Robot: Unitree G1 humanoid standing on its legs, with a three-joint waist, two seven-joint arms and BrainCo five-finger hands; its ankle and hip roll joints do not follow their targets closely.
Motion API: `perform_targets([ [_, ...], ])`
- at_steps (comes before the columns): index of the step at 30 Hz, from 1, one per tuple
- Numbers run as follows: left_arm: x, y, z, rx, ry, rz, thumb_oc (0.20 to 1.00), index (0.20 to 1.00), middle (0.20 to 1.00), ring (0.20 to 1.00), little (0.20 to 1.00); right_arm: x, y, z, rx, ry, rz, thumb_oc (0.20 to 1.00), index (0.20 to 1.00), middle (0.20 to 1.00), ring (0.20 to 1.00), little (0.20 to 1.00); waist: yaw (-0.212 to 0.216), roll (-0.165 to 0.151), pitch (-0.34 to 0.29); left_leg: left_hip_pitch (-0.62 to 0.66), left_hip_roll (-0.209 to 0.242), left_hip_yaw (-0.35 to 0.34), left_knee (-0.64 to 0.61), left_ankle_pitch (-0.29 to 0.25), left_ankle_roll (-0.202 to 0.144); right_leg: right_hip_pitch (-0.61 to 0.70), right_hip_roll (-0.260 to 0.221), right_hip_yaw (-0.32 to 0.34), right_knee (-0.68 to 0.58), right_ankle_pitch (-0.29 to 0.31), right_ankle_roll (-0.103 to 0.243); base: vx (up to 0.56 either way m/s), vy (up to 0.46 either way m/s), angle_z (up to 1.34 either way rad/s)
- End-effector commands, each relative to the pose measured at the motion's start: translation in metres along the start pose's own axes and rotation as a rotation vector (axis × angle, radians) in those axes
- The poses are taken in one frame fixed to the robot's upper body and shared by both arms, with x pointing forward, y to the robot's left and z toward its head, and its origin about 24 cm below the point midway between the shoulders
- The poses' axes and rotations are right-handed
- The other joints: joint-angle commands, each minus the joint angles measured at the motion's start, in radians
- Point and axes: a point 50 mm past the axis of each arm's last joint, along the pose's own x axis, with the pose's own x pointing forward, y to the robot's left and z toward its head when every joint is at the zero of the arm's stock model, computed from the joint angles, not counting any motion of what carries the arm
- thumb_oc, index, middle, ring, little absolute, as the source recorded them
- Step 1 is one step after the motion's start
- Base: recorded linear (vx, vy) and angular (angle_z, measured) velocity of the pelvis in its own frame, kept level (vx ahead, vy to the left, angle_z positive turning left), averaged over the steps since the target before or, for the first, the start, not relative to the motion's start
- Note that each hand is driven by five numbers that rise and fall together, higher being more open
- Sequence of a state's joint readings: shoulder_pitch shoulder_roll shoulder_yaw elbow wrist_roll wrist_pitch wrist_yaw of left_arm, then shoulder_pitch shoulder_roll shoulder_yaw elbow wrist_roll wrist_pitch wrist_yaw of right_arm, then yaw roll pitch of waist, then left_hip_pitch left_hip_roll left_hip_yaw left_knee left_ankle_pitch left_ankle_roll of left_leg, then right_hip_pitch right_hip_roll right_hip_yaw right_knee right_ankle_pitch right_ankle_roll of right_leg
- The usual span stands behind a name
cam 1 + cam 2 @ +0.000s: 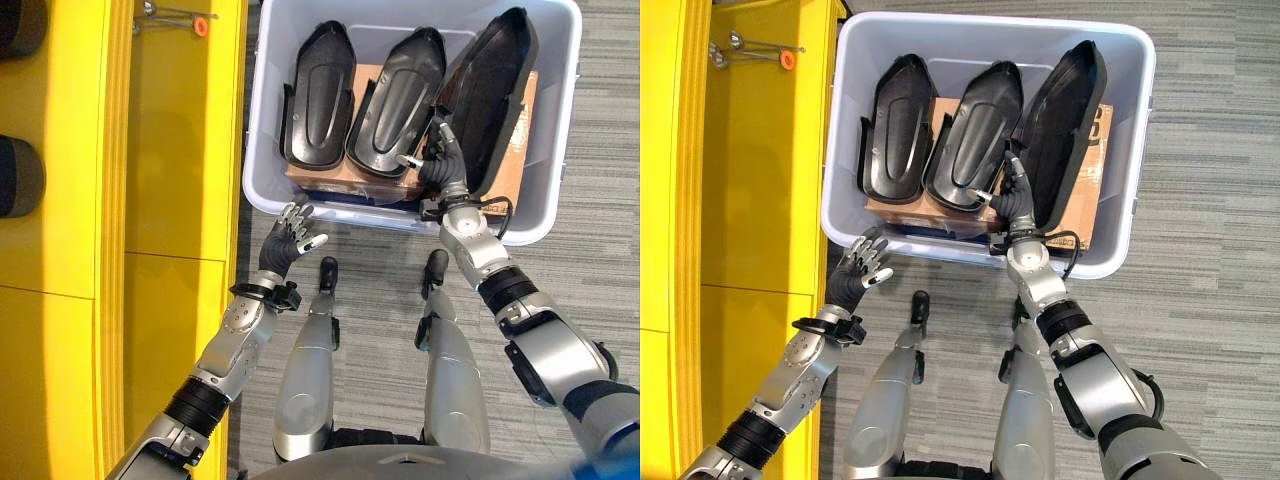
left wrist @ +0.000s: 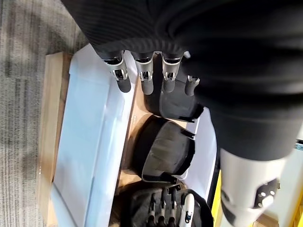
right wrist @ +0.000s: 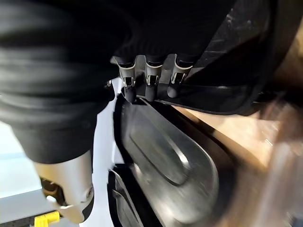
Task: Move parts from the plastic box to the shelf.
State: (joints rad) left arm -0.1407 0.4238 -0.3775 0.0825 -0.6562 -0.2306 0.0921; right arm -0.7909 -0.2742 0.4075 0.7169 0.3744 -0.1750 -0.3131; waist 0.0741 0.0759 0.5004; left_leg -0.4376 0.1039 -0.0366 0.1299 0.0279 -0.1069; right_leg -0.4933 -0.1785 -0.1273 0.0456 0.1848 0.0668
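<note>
All three black moulded plastic parts (image 1: 392,105) remain in the pale grey plastic box (image 1: 262,150); black objects and metal tools lie on the yellow shelf (image 1: 170,140). The right hand (image 1: 441,160) has its fingers open at the rightmost part's edge, while the left hand (image 1: 291,235) hovers spread outside the box.

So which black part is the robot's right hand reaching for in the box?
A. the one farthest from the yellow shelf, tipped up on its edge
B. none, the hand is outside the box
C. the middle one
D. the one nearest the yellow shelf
A: the right hand has its fingers on the lower edge of the tilted black part, the one farthest from the yellow shelf, inside the plastic box.
</note>
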Motion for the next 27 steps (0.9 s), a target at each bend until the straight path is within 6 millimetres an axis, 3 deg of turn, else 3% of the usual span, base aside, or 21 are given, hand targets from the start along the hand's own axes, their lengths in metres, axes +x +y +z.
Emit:
perform_targets([
  [1,-0.006,-0.008,0.021,0.005,-0.105,-0.056,1.0,1.0,1.0,1.0,1.0,-0.007,0.016,-0.007,0.028,0.019,0.072,1.0,1.0,1.0,1.0,1.0,0.013,0.004,-0.019,-0.058,0.004,0.008,0.028,0.013,0.044,0.007,-0.07,0.045,0.124,-0.126,0.058,0.0,0.0,0.0],
  [8,-0.005,-0.005,0.023,0.013,-0.12,-0.026,1.0,1.0,1.0,1.0,1.0,-0.02,0.02,0.007,0.038,-0.085,0.11,1.0,1.0,1.0,1.0,1.0,-0.004,-0.009,-0.019,-0.058,0.005,0.01,0.032,0.007,0.045,0.005,-0.067,0.052,0.126,-0.129,0.058,0.0,0.0,0.0],
  [22,-0.007,0.001,0.026,0.025,-0.134,0.012,1.0,1.0,1.0,1.0,1.0,-0.059,-0.025,0.101,0.087,-0.61,-0.054,1.0,1.0,1.0,1.0,1.0,-0.054,-0.038,-0.034,-0.052,0.016,0.024,0.035,-0.007,0.04,-0.006,-0.058,0.071,0.129,-0.134,0.063,0.0,0.0,0.0],
  [27,-0.01,0.002,0.025,0.029,-0.126,0.019,1.0,1.0,1.0,1.0,1.0,-0.074,-0.025,0.11,0.096,-0.683,-0.045,1.0,1.0,1.0,1.0,1.0,-0.066,-0.045,-0.043,-0.047,0.02,0.032,0.032,-0.008,0.039,-0.01,-0.053,0.078,0.128,-0.133,0.064,0.0,-0.002,-0.03],
])
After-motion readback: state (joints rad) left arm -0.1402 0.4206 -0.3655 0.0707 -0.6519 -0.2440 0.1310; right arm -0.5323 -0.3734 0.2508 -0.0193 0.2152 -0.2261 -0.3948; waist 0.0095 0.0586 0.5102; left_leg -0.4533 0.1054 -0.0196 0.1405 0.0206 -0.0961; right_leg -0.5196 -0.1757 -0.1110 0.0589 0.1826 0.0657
